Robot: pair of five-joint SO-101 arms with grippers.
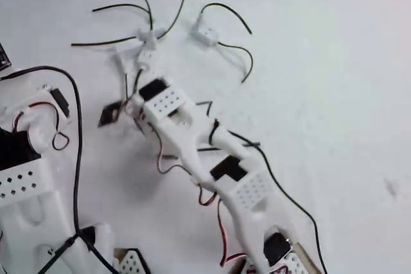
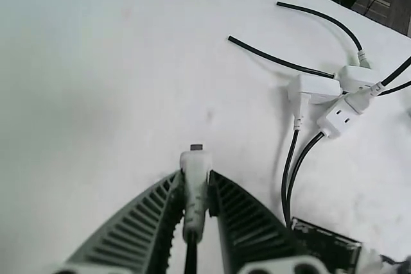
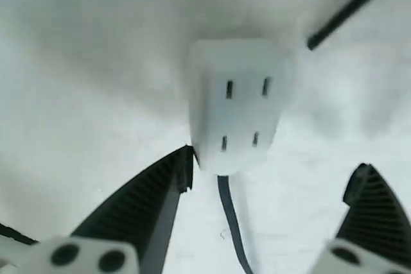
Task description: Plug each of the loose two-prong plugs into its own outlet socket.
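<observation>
In the left wrist view, the left gripper [image 2: 196, 176] is clamping a white two-prong plug [image 2: 194, 200] between its grey ribbed fingers [image 2: 154, 222]. The plug's long axis is running along the fingers, and its small metal tip is pointing straight away from the wrist over the matte white table [image 2: 96, 62]. A black lead [image 2: 191, 255] is leaving the plug's rear end toward the wrist. Farther out on the table, a cluster of outlets [image 2: 321, 88] is lying together: smooth white moulded blocks, one showing two narrow slots, with glossy black cords [image 2: 289, 171] curving away from them. In the right wrist view, the right gripper [image 3: 275, 163] is standing wide open, its dark ribbed fingers [image 3: 148, 203] flanking a socket block [image 3: 237, 107]. The socket block is white and rounded, tapering toward the gripper, and is lying flat with four slots facing up. One fingertip is sitting just beside the block's edge and the other is well apart from it. A thin black wire [image 3: 231, 222] is running out of the block's narrow end between the fingers. In the high view, the right arm [image 1: 192, 133], a white shell with perforated panels, is stretching from the near edge to mid-table. Beyond it, a second white outlet [image 1: 205, 30] is lying near the far edge, with black cords curling away from it.
</observation>
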